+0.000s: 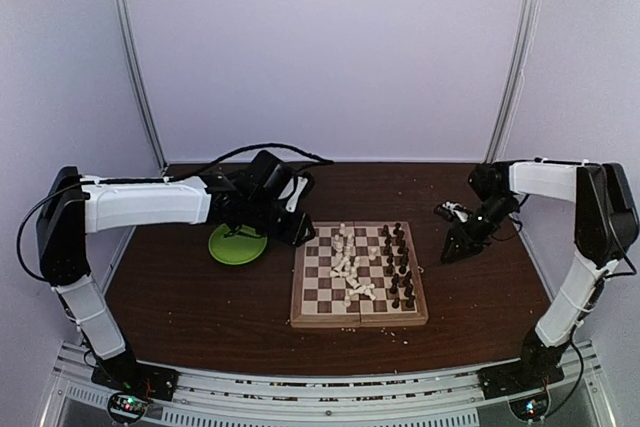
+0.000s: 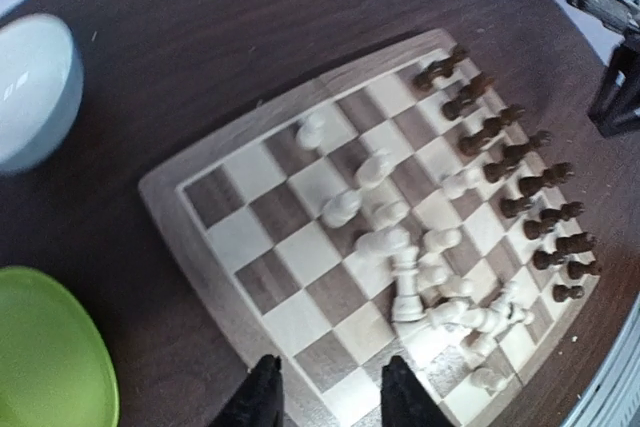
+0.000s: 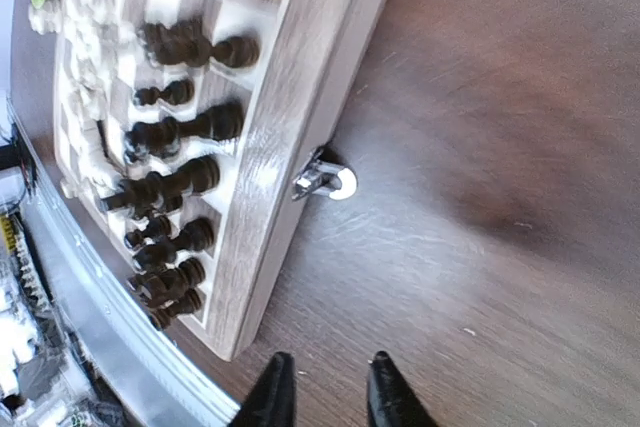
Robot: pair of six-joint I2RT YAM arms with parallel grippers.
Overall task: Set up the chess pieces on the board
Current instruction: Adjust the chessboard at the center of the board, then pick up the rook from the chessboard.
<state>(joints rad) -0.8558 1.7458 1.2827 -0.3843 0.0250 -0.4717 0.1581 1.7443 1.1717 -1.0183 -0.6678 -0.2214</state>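
Both empty and slightly parted, the black left gripper (image 2: 330,397) and right gripper (image 3: 328,392) hang over a dark brown wooden tabletop (image 1: 190,297) inside pale lilac walls (image 1: 320,47), its middle bearing a chequered wooden chessboard (image 1: 325,297) with tumbled cream chess pieces (image 1: 348,265) and ranked dark brown chess pieces (image 1: 400,265).

board (image 1: 320,299): open flat | dark pieces (image 1: 399,265): upright, right rows | white pieces (image 1: 349,269): toppled mid-board

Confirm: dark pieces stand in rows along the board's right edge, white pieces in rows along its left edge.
No: the white pieces lie jumbled on the board, mostly central, per the top view; the dark pieces do line its right edge.
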